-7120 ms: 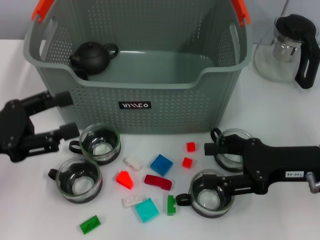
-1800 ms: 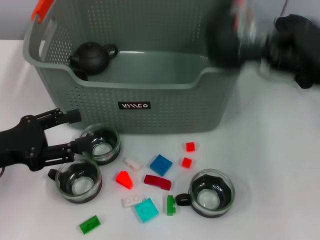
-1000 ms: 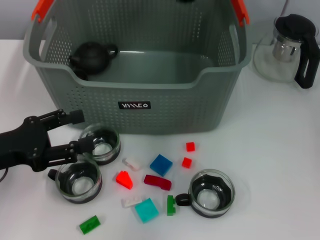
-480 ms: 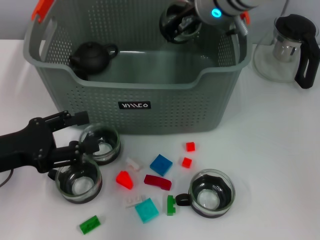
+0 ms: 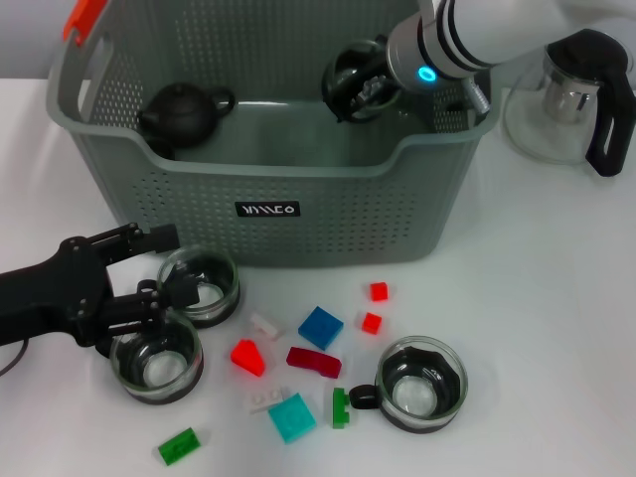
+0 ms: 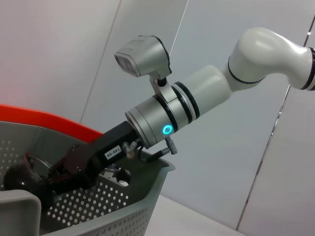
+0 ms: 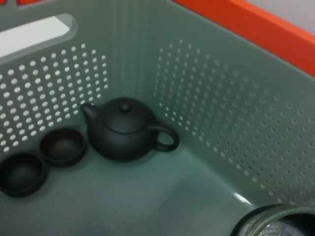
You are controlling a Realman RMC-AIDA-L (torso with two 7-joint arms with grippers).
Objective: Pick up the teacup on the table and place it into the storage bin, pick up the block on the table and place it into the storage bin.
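Note:
The grey-green storage bin stands at the back of the table. My right gripper reaches in over its far right rim, shut on a glass teacup that hangs above the bin floor. The same gripper shows in the left wrist view, and the teacup's rim shows in the right wrist view. Three more teacups sit on the table. My left gripper is open just left of the nearest two. Several coloured blocks lie in front, among them a blue block and a red block.
A black teapot and two small black cups lie inside the bin at its left end. A glass teapot with a black handle stands right of the bin. Green blocks lie near the front edge.
My right arm has come down into the bin with the teacup over the last second. My left gripper has edged slightly right, toward the two teacups.

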